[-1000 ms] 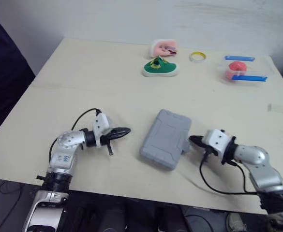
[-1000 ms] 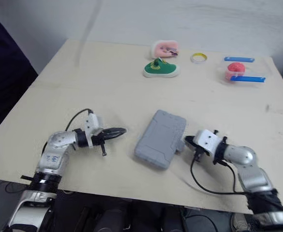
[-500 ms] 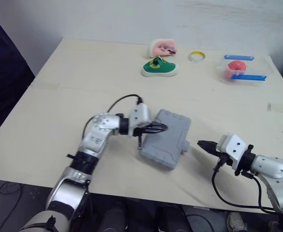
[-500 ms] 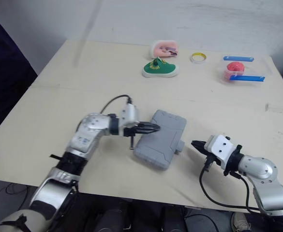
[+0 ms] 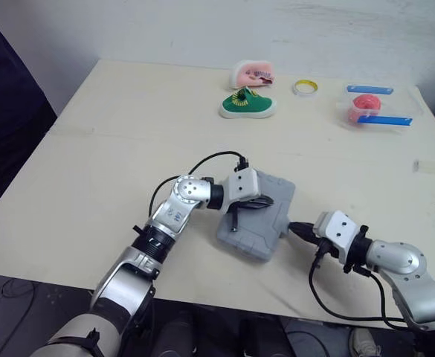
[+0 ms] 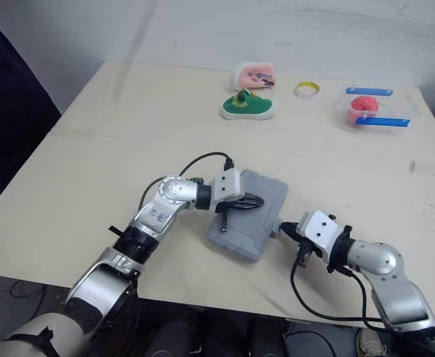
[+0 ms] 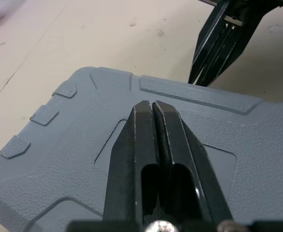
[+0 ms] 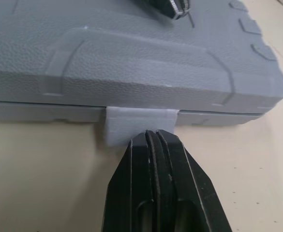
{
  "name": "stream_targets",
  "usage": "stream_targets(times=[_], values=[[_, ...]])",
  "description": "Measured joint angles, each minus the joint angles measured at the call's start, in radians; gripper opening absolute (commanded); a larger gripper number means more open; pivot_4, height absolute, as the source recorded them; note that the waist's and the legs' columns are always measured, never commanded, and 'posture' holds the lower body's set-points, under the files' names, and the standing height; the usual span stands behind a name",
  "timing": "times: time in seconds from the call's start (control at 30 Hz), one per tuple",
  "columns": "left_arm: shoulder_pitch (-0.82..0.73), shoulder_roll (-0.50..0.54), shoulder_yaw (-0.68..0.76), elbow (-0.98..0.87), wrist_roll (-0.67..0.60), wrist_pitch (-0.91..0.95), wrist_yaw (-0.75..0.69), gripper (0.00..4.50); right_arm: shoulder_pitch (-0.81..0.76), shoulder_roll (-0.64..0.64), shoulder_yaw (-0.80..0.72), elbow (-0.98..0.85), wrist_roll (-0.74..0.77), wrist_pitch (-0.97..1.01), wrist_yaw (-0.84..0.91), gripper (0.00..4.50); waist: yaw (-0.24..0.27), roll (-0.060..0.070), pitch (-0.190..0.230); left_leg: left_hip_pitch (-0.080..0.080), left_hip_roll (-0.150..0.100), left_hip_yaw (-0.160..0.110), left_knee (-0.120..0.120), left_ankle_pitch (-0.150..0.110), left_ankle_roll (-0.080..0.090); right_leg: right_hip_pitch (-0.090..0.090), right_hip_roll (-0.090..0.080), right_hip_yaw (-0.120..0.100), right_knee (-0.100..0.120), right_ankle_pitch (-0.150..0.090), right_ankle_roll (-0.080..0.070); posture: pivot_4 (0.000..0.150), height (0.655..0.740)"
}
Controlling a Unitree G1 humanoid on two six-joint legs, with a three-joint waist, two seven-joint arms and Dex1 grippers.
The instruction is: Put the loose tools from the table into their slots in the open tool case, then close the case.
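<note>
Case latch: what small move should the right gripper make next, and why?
Probably nudge the right gripper forward to press the latch flat against the case. Its shut tips sit right at the latch, which juts out from the case's side. The shut left gripper sits over the case's top, seemingly to steady it.

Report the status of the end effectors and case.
Left end effector shut, over case. Right end effector shut, at latch. Case closed.

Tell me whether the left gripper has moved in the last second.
Yes. The left gripper has swung rightward, from bare table left of the grey tool case to over its lid, jaws shut.
</note>
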Motion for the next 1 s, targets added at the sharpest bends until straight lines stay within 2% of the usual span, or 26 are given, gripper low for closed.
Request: stream_targets(times=[0.13,0.4,0.7,1.0], values=[[0.022,0.001,-0.001,-0.03,0.0,0.031,0.001,0.04,-0.007,0.01,0.01,0.028,-0.003,0.005,0.002,0.0,0.0,0.002,-0.001,0.001,0.0,0.0,0.0,0.0,0.0,0.001,0.0,0.0,0.0,0.0,0.0,0.15,0.74],[0.052,0.008,0.006,-0.061,0.003,0.069,0.02,0.04,-0.051,0.129,0.011,0.131,0.026,0.002,-0.017,0.0,-0.013,0.005,-0.007,0.002,0.001,0.0,-0.001,0.0,0.0,0.002,0.0,0.001,0.0,0.0,0.0,0.15,0.74],[0.051,0.018,-0.006,-0.065,0.011,0.06,0.017,0.04,-0.052,0.048,0.006,0.091,0.02,0.043,0.021,0.0,-0.018,0.006,-0.009,0.002,0.0,0.0,-0.002,0.0,0.0,0.002,0.0,0.0,-0.001,0.0,0.0,0.15,0.74],[0.07,0.026,-0.002,-0.068,0.01,0.062,0.017,0.04,-0.121,0.087,0.057,0.122,0.016,0.087,0.032,0.0,-0.025,0.01,-0.015,0.004,0.0,0.001,-0.005,0.0,-0.001,0.002,0.0,0.001,-0.002,0.0,0.0,0.15,0.74]])
